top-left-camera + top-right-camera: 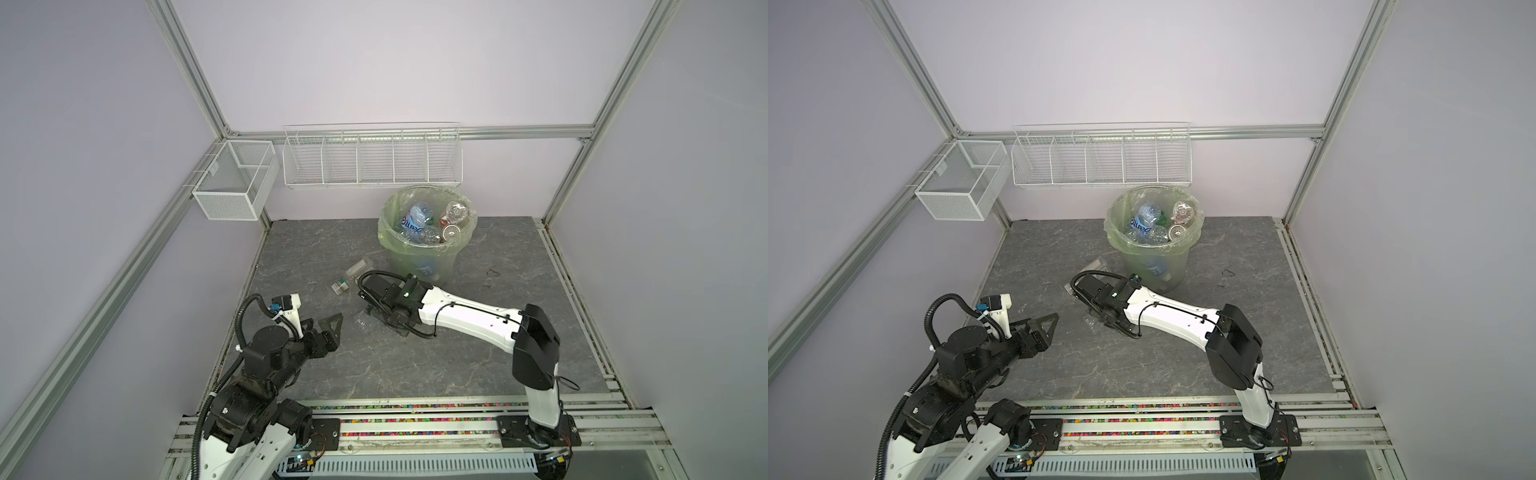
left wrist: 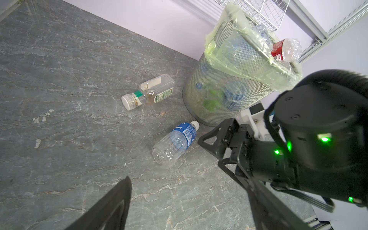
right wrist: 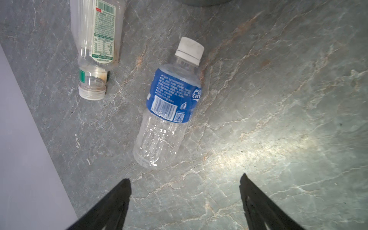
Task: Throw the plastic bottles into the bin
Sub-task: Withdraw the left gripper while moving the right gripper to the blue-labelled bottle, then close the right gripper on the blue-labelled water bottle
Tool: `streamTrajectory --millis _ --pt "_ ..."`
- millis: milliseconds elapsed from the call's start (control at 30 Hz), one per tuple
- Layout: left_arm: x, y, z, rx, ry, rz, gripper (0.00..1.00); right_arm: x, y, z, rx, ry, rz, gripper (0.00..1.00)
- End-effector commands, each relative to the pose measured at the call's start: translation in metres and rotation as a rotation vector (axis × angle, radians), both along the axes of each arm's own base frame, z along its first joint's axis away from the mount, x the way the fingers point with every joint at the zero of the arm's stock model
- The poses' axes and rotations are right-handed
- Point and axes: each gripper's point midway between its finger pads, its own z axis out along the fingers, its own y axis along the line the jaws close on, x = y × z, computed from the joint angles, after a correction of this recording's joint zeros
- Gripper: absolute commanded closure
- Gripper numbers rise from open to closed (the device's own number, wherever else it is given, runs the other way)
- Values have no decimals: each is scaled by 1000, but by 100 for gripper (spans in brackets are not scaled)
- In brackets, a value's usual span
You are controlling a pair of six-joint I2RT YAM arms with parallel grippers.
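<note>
Bin [image 1: 419, 266], upper centre, is nearly filled; blue-labelled bottle [image 3: 167, 107] and green-labelled bottle [image 3: 95, 39] are left on the bench [image 1: 498, 332]; right gripper [image 3: 185, 179] and left gripper [image 1: 326, 328] are held wide, empty

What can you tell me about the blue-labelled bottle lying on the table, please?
The blue-labelled bottle is clear ribbed plastic, seemingly empty, with a white cap screwed on and a blue label with barcode around its upper half. It lies on its side on the grey marbled table, beside the green-labelled bottle without touching it. Nothing grips it.
</note>
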Motion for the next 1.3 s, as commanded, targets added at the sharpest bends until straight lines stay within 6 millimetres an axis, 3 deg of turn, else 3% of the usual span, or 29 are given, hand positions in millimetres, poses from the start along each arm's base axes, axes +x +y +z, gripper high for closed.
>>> streamTrajectory --millis 0,300,767,1067,1267 --pt "-5 4 13 -8 -22 6 10 0 13 -5 42 62 -75 12" --pt "-10 6 21 -12 -34 4 10 16 40 -39 56 117 -80 12" --pt "-10 5 24 0 -30 -3 11 50 46 -64 39 143 -123 12" --pt "-8 3 23 2 -28 -9 11 39 41 -88 -4 213 -129 12" --pt "-8 4 22 1 -27 -7 11 31 30 -92 -22 225 -159 7"
